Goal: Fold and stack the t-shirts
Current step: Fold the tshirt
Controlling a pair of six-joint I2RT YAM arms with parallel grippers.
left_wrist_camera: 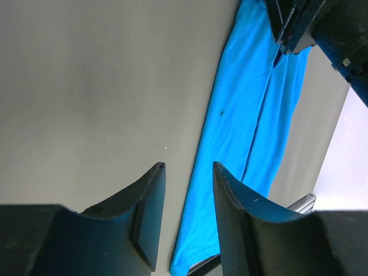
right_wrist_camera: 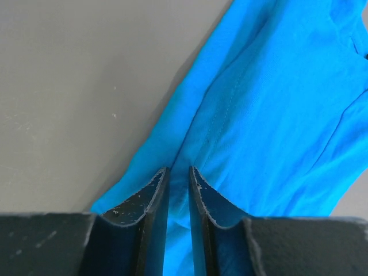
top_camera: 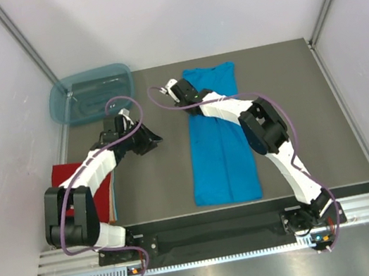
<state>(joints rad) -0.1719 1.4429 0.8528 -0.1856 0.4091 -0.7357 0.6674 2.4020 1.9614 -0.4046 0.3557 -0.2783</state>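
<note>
Grey surface (top_camera: 310, 123), white walls on all sides. The right gripper (right_wrist_camera: 178, 169) sits on the left edge of the turquoise t-shirt (top_camera: 215, 168), a little way down from the far end. Its jaws are nearly closed, blue cloth shows in the slit and creases run toward the tips, so it looks pinched on the shirt's edge. The left gripper (left_wrist_camera: 187, 167) hovers over bare surface just left of the shirt, jaws partly spread with nothing between them.

The shirt lies mid-surface as a long narrow strip, its sides already folded in and the collar end far from the bases. The step in hand is probably the crosswise fold. The next move likely calls for the left gripper to take the matching spot on the right edge so both carry the far end toward the near hem, keeping the strip flat.

The red t-shirt (top_camera: 105, 193) lies folded at the left edge, partly under the left arm, well apart from the turquoise one, so stacking is not yet done. The plastic tub (top_camera: 57, 107) stands at the far-left corner, clear of the fold path. The right arm's forearm crosses over the strip and may get in the way of the fold.
</note>
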